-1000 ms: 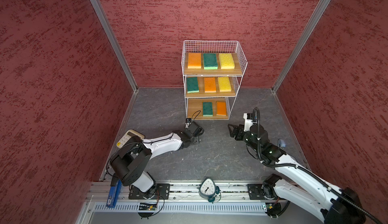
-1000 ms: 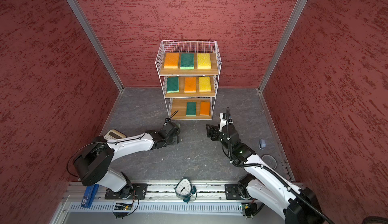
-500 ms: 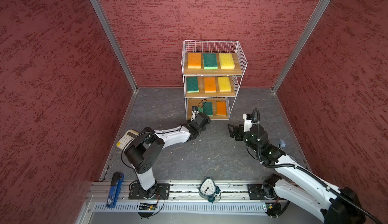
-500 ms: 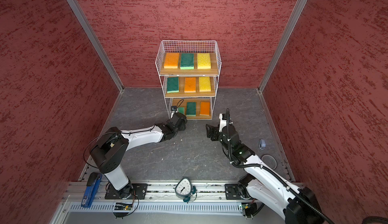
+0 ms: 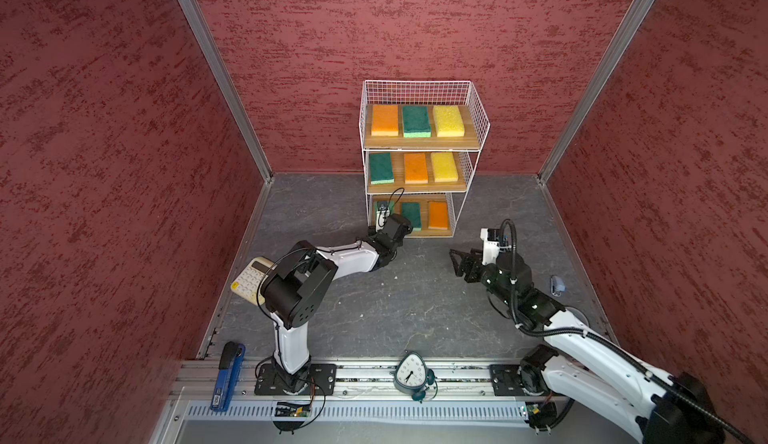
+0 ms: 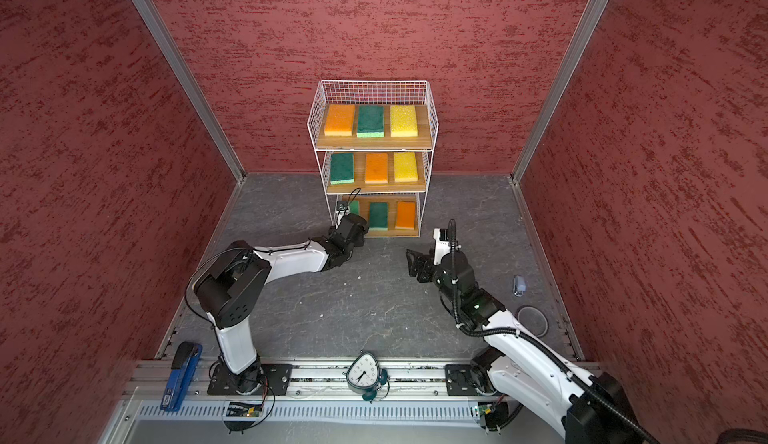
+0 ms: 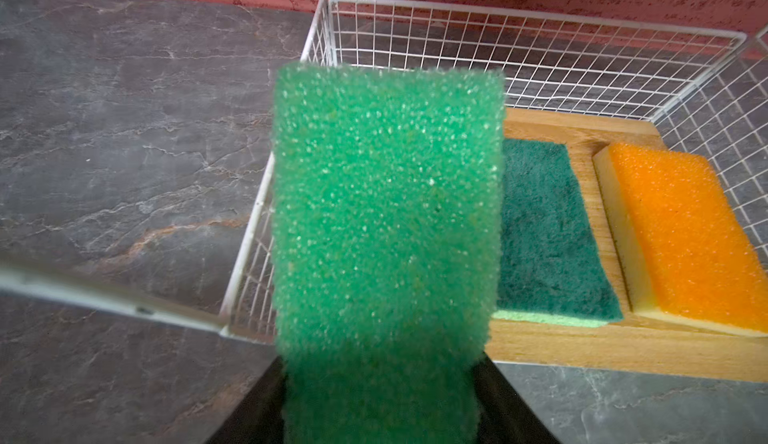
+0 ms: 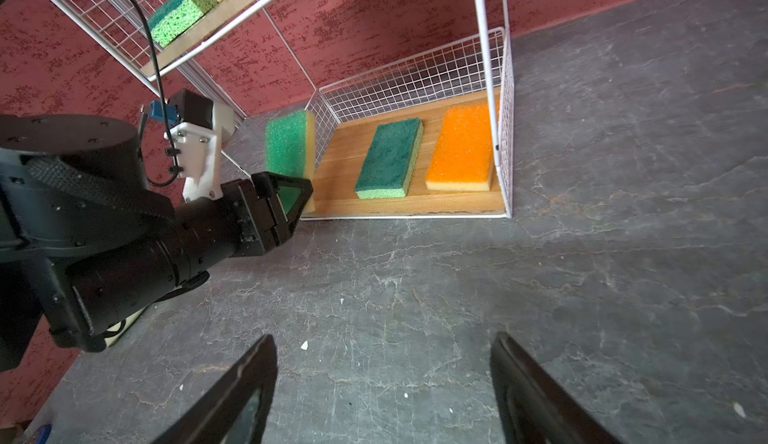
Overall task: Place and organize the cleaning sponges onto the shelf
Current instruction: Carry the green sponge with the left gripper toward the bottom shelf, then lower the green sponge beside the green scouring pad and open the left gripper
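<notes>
Dark grey veined stone-look counter (image 5: pixel 395 304), rough red textured walls (image 5: pixel 415 26). Porous green sponge (image 7: pixel 386 213) clamped in left gripper (image 8: pixel 291 200) at white wire-grid shelf (image 5: pixel 419 143); right gripper (image 8: pixel 382 338) jaws apart, empty.

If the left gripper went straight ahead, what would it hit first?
Probably the shelf's wire side wall: the green sponge in the left gripper lines up with it, though depth is unclear.

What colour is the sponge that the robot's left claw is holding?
Bright green sponge, with a pale yellow side; the right wrist view shows it best.
</notes>
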Action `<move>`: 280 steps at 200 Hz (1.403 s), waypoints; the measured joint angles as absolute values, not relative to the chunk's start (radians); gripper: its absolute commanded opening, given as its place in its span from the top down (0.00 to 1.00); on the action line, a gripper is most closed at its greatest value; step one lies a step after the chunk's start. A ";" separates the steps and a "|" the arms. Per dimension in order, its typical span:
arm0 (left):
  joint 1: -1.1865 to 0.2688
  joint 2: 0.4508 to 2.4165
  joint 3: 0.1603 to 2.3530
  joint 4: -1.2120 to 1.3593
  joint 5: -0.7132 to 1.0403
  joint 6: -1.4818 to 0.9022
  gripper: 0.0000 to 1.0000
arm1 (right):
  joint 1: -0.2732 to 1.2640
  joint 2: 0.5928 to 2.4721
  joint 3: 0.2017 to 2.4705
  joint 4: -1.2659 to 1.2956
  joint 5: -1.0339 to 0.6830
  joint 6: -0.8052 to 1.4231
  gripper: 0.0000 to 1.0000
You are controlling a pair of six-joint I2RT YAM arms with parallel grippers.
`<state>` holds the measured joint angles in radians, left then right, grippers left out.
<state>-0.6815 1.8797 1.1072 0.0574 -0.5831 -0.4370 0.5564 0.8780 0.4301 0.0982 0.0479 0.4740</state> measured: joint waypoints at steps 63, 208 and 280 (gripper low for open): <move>-0.681 1.938 1.172 0.075 -0.601 -0.426 0.40 | 0.556 0.859 0.423 0.119 0.023 0.483 0.19; -0.661 2.061 1.309 -0.070 -0.626 -0.477 0.32 | 0.554 0.826 0.408 0.138 0.010 0.490 0.18; -0.655 2.078 1.373 -0.165 -0.653 -0.506 0.17 | 0.554 0.823 0.408 0.138 0.010 0.490 0.18</move>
<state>-0.6552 2.0777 1.3727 -0.1646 -0.6529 -0.5064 0.5545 0.8227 0.4084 0.1379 0.0105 0.4896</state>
